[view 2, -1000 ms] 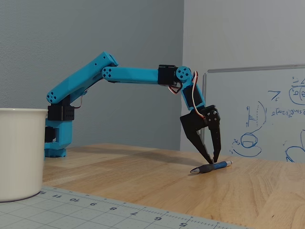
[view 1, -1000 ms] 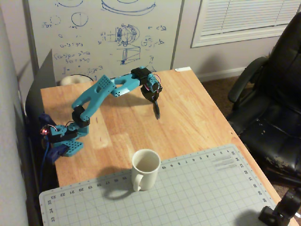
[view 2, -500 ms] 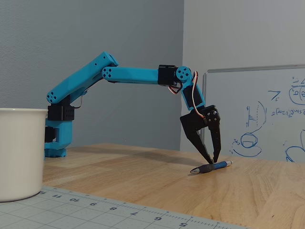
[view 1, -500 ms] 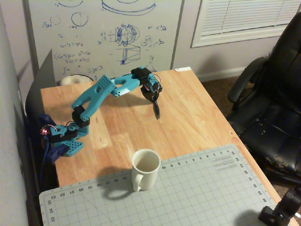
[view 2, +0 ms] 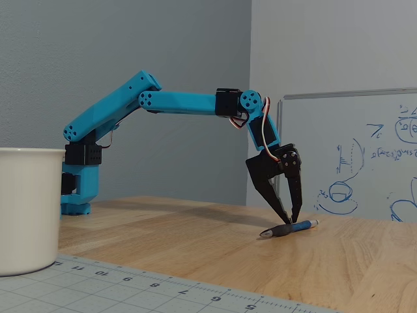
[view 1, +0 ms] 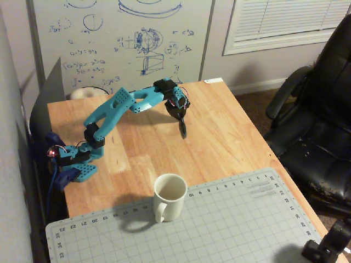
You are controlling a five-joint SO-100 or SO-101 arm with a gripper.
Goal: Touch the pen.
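Observation:
The pen (view 2: 303,225) is slim with a blue-and-black barrel and lies flat on the wooden table (view 2: 195,228). My black gripper (view 2: 290,220) points down at it. The two fingertips (view 2: 287,215) stand a narrow gap apart and rest on or right at the pen's dark middle. The pen stays on the table, not lifted. In the high fixed view the gripper (view 1: 183,131) reaches down at the table's middle back, and I cannot tell the pen apart from the dark fingertips there.
A white mug (view 1: 169,197) stands at the far edge of a grey cutting mat (view 1: 230,230), well in front of the gripper. A whiteboard (view 1: 120,38) leans behind the table. A black office chair (view 1: 318,126) stands at the right. The arm's base (view 1: 77,164) sits at the left.

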